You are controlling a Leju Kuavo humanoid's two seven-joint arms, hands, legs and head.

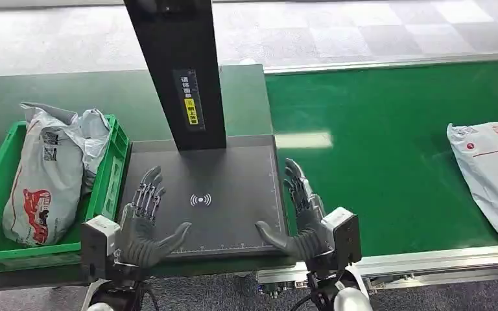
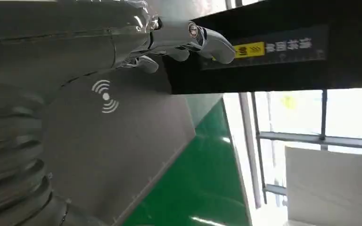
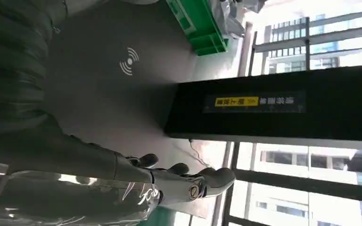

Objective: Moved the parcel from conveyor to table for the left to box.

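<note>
Both robot hands sit closest to the camera, palms facing each other across the dark scan pad [image 1: 233, 188], which serves as the landmark for everything else. At the pad's left edge the left robot hand [image 1: 144, 220] hovers with its fingers spread apart and nothing in them; the right robot hand [image 1: 301, 217] stands at the pad's right edge in the same way — fingers apart, empty. From the left wrist view the left hand's pale fingers [image 2: 207, 40] reach out over the pad's grey surface, near the white wireless symbol [image 2: 105, 96] printed at its middle.

A black post [image 1: 178, 71] rises from the pad's far edge, bearing a label [image 1: 190, 98] with a yellow patch. The pad lies on a green table [image 1: 58, 91] that runs on behind and to the left of it.

Right of the pad stretches the green conveyor [image 1: 376, 168], edged with a silver rail on its near side. The parcel [image 1: 493, 172] — a grey mailing bag with red print — lies on the belt well apart from the pad, at the far right, partly cut off by the picture's edge.

Just left of the pad stands a green crate [image 1: 113, 175] holding grey mailing bags [image 1: 45, 175], one with a red mark low on its face.
</note>
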